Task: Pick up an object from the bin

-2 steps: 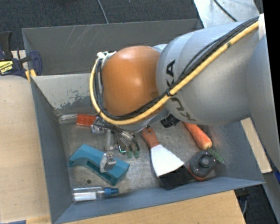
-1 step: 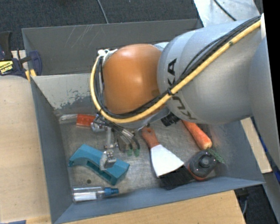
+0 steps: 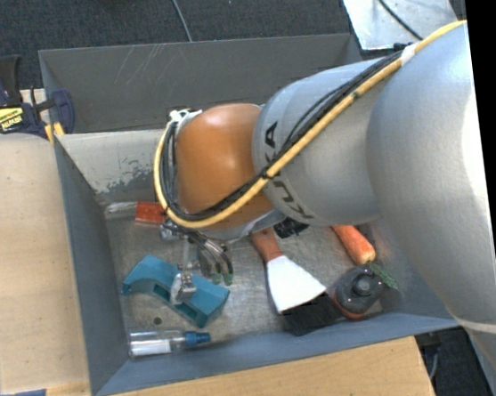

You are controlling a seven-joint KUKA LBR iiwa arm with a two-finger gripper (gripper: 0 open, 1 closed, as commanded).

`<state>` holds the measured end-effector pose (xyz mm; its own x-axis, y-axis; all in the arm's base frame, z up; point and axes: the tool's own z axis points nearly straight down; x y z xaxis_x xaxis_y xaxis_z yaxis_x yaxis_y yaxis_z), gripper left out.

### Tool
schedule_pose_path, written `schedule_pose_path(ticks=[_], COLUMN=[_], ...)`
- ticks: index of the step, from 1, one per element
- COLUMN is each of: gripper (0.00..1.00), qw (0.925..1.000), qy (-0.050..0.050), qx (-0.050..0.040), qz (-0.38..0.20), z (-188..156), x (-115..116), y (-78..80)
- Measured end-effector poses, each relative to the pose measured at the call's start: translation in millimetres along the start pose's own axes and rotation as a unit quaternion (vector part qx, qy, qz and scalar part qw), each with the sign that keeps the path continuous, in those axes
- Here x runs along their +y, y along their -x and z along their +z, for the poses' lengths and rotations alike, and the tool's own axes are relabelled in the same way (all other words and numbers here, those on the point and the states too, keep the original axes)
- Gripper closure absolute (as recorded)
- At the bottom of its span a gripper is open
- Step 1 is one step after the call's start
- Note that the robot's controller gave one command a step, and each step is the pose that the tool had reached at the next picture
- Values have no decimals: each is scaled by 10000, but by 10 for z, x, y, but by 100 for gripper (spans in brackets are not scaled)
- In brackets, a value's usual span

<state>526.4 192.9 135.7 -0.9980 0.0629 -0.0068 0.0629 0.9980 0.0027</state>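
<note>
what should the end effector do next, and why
Probably a small descent straight onto the teal plastic piece. The end effector hangs right over its middle, in the left half of the bin, and I can't see it gripped yet. The blue-capped tube and the white brush lie apart, so little should interfere.

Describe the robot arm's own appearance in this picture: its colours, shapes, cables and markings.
The arm is a thick, rounded, silver-grey tube with black lettering on its side. A yellow cable runs along it beside thinner black ones and loops round a smooth orange-brown dome cover at the wrist. Below the dome sits a small metal-grey gripper.
</note>
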Motion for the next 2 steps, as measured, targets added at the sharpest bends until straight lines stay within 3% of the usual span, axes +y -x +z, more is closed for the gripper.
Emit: schedule_pose_path(ticks=[1,2], gripper=[0,0], qw=[9999,9945], qy=[-1,-13], qx=[43,40], qz=[109,1043], z=[340,307], x=[8,66], y=[34,127])
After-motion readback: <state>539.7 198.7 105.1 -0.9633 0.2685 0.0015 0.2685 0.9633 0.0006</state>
